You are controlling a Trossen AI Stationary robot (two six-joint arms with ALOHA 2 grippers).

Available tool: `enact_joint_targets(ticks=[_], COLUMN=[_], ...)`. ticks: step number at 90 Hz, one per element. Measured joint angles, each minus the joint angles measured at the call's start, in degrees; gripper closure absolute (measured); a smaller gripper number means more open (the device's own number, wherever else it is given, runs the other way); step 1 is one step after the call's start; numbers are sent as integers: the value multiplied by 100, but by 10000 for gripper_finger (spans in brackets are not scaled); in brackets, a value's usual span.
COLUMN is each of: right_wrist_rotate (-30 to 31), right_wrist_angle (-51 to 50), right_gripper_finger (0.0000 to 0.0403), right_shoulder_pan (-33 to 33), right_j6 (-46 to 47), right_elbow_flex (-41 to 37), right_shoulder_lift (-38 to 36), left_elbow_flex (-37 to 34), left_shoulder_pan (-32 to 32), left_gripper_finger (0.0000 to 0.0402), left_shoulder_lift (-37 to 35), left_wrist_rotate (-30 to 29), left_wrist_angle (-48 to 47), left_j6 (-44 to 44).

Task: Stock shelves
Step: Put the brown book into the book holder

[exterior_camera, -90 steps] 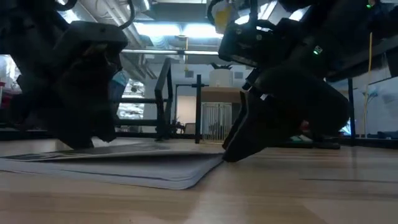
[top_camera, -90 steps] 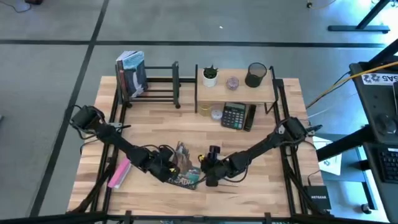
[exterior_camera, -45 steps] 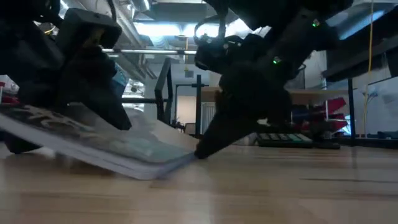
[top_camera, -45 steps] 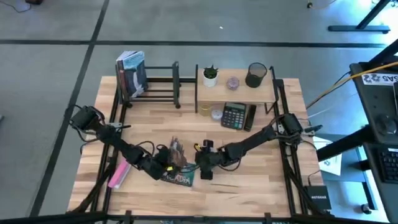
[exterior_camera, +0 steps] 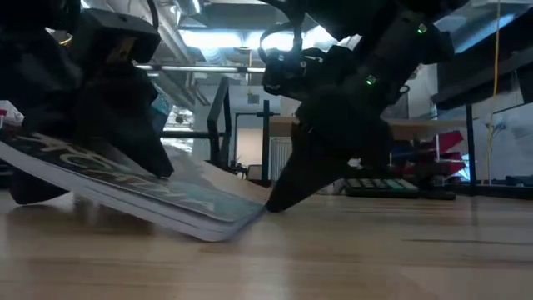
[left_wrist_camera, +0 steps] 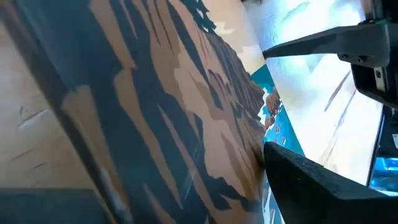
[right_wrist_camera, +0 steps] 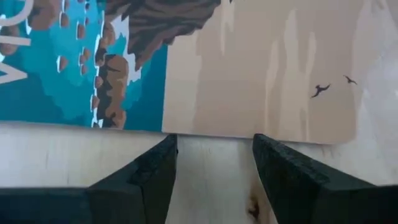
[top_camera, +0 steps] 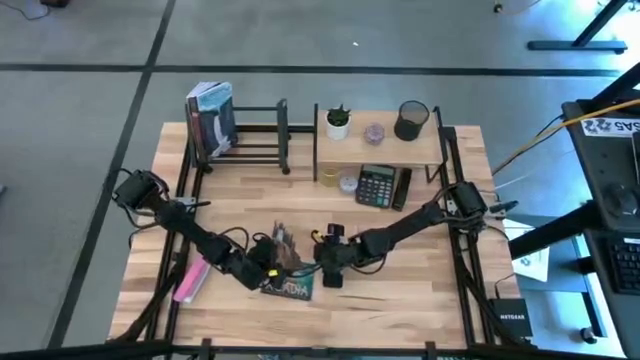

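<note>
Desk (top_camera: 420, 260): butcher-block. Black rack (top_camera: 255, 135) and wooden shelf (top_camera: 380, 140), upper centre of the high view. Book (top_camera: 287, 280), lower centre; low view alone shows it tilted, one edge on the desk. Left gripper (top_camera: 262, 262) grasping the book; right gripper (top_camera: 322, 270) beside it, fingers (right_wrist_camera: 152, 180) released.

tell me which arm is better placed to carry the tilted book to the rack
Left, probably. The left pincer sits on the book's raised side, apparently gripping it, nearer the black rack. The right pincer is open, its tips only meeting the book's low edge.
</note>
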Motion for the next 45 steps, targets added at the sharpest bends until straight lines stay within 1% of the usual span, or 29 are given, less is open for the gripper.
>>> enact_joint_targets(ticks=[14, 23, 32, 45], right_wrist_rotate=[-60, -59, -98, -105], right_wrist_angle=[-82, -88, -122, -162], right_gripper_finger=[205, 205, 205, 205], right_shoulder_pan=[18, 36, 36, 38], right_j6=[172, 205, 248, 247], right_elbow_flex=[-7, -8, -9, -11], right_shoulder_lift=[0, 0, -2, -2], left_elbow_flex=[10, 6, 6, -5], left_shoulder_pan=[-78, -108, -108, -108], left_gripper_finger=[161, 149, 152, 177], left_shoulder_lift=[-10, -8, -8, -8], left_wrist_rotate=[-17, -92, -90, -95], left_wrist_angle=[-239, -214, -259, -283], left_j6=[-53, -13, 4, 4])
